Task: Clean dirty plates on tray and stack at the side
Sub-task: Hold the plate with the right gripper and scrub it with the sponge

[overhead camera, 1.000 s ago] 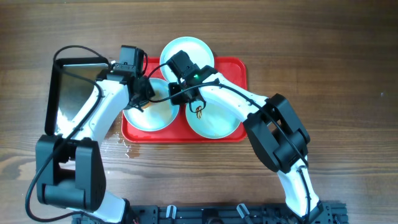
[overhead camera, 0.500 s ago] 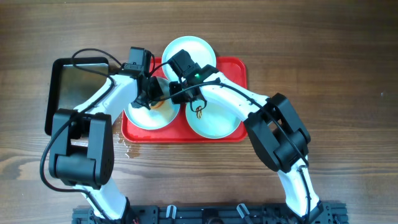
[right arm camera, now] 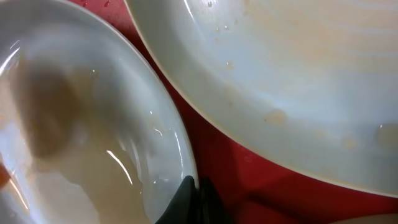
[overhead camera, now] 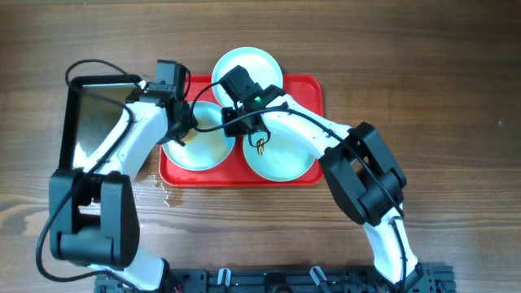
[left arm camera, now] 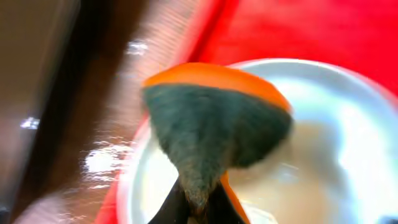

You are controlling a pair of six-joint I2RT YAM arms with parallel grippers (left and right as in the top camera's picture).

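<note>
Three pale plates lie on the red tray (overhead camera: 305, 94): a far one (overhead camera: 248, 67), a left one (overhead camera: 199, 150) and a right one (overhead camera: 285, 159) with a small brown smear. My left gripper (overhead camera: 181, 130) is shut on an orange and dark grey sponge (left arm camera: 214, 121), pressed on the left plate's near-left part (left arm camera: 348, 155). My right gripper (overhead camera: 231, 125) is shut on the right rim of that left plate (right arm camera: 74, 124), its fingertips (right arm camera: 196, 196) pinching the edge. The far plate (right arm camera: 298, 81) fills the upper right of the right wrist view, with red tray (right arm camera: 249, 174) between.
A black metal tray (overhead camera: 69, 122) with a shiny inside lies left of the red tray, under my left arm. A small wet patch (overhead camera: 160, 191) shines on the wooden table at the red tray's front-left corner. Wood shows in the left wrist view (left arm camera: 93, 93).
My left gripper swept the sponge right across the left plate half a second ago, then back to its left side. The right gripper has stayed on the rim.
</note>
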